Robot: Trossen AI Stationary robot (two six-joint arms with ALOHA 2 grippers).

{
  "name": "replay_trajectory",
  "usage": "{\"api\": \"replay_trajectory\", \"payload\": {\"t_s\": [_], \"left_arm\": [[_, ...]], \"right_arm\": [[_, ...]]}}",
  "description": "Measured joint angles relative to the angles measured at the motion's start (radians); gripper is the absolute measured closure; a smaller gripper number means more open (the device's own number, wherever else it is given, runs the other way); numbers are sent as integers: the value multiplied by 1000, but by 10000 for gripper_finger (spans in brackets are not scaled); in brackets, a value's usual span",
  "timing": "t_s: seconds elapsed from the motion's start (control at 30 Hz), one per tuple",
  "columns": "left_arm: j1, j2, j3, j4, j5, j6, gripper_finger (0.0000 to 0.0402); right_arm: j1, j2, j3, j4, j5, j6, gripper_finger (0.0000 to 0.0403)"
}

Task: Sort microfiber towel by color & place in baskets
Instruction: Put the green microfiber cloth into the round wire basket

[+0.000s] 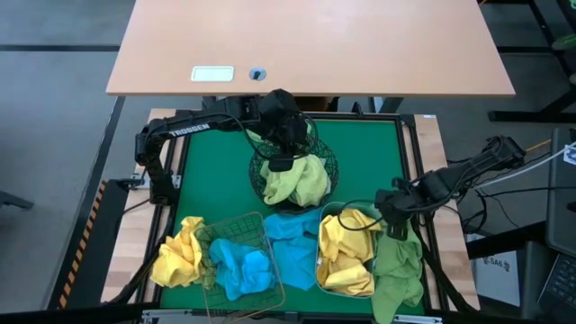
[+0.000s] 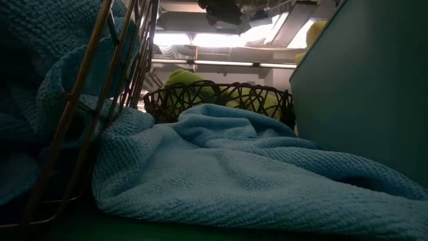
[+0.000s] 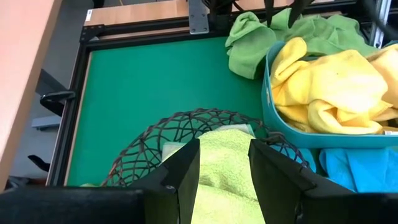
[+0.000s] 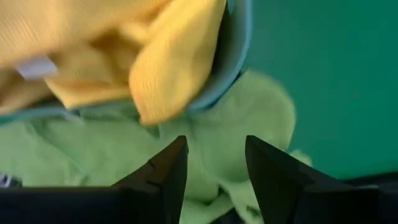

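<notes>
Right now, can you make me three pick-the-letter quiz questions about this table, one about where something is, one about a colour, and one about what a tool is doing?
1. Where is the left tool?
A. over the round black wire-mesh bowl
B. over the copper wire basket
C. off the table

2. What colour are the towels in the translucent bluish plastic tub?
A. blue
B. yellow
C. green

3. How do the right tool's fingers stand?
A. clamped on a yellow towel
B. squeezed shut
C. apart, above a light green towel

Answers:
1 A, light green cloth in the bowl shows between its fingers.
2 B, yellow towels fill it.
3 C, a gap shows, nothing pinched.
</notes>
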Motion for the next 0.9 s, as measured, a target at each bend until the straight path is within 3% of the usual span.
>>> {"api": "replay_trajectory", "payload": {"t_s": [0.23, 0.53, 0.9], "left_arm": [[0, 0, 0, 0, 0, -1, 269], [0, 0, 0, 1, 0, -2, 269], [0, 0, 0, 3, -2, -4, 269]], "right_arm": [[0, 0, -118, -8, -129, -2, 242], [0, 0, -256, 27, -131, -2, 242], [-1, 1, -305, 85, -94, 9, 256]]}}
